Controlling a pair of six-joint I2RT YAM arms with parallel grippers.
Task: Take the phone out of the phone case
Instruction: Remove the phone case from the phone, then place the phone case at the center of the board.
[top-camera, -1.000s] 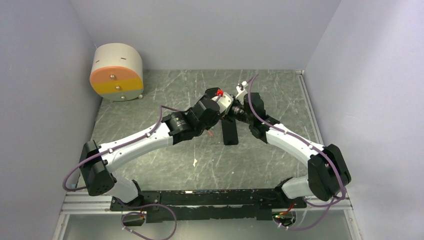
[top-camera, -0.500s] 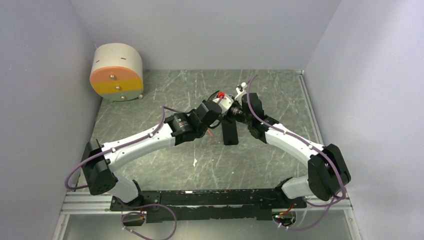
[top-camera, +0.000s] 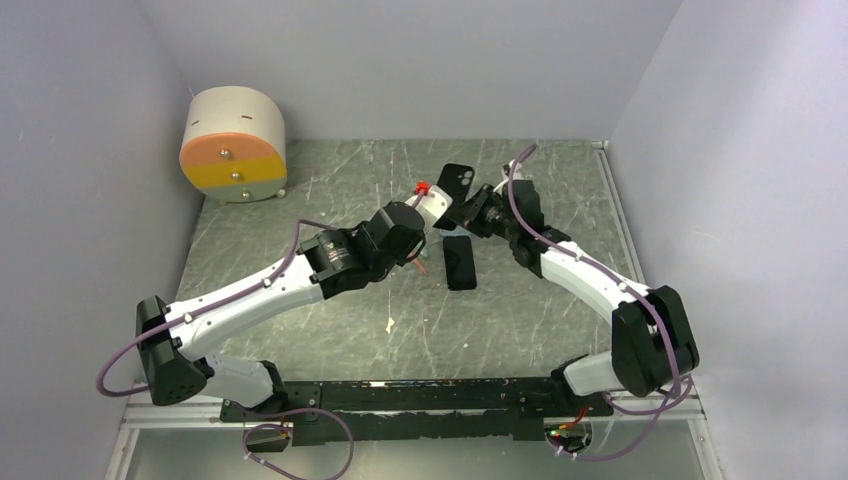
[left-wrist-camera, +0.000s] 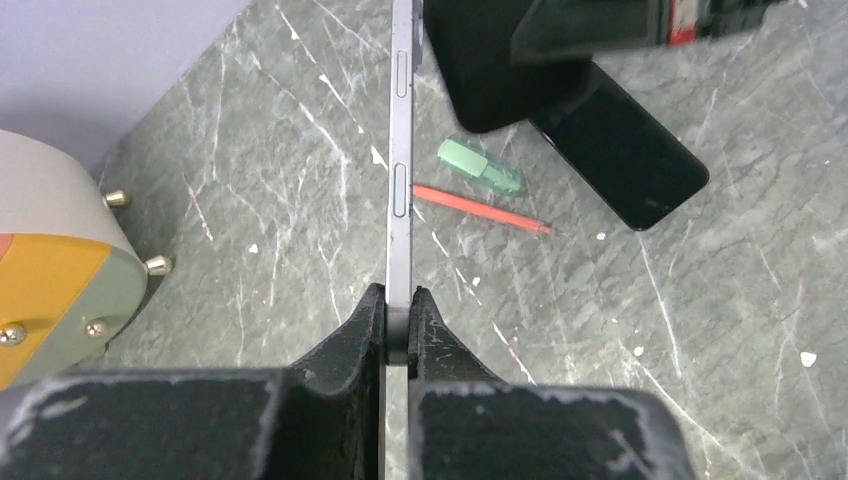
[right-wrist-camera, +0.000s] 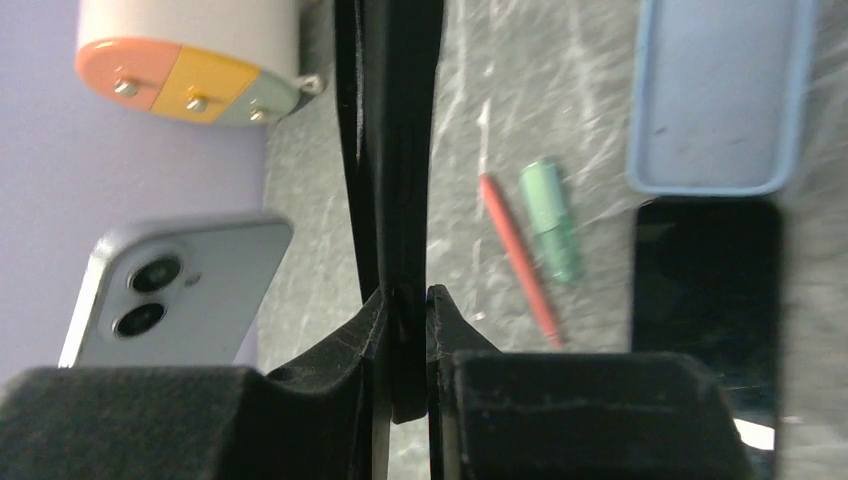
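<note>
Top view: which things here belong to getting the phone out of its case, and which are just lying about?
Belong: phone, clamped in the left jaws; black case, clamped in the right jaws.
Lying about: black phone, red pen, green cap, blue case, round drawer box.

The left gripper (left-wrist-camera: 398, 305) has its two black fingers pressed together on the near end of a phone (left-wrist-camera: 401, 150). The phone is seen from its thin grey edge, with side buttons, and it points away. Just right of its far end hangs a black phone case (left-wrist-camera: 480, 80), under a blurred black robot part (left-wrist-camera: 600, 25). On the green marble table (left-wrist-camera: 700, 330) lie a green cap (left-wrist-camera: 480, 166), a red stick (left-wrist-camera: 480, 209) and a dark phone (left-wrist-camera: 625, 160). At the left stands a round drawer unit (left-wrist-camera: 50, 270).
</note>
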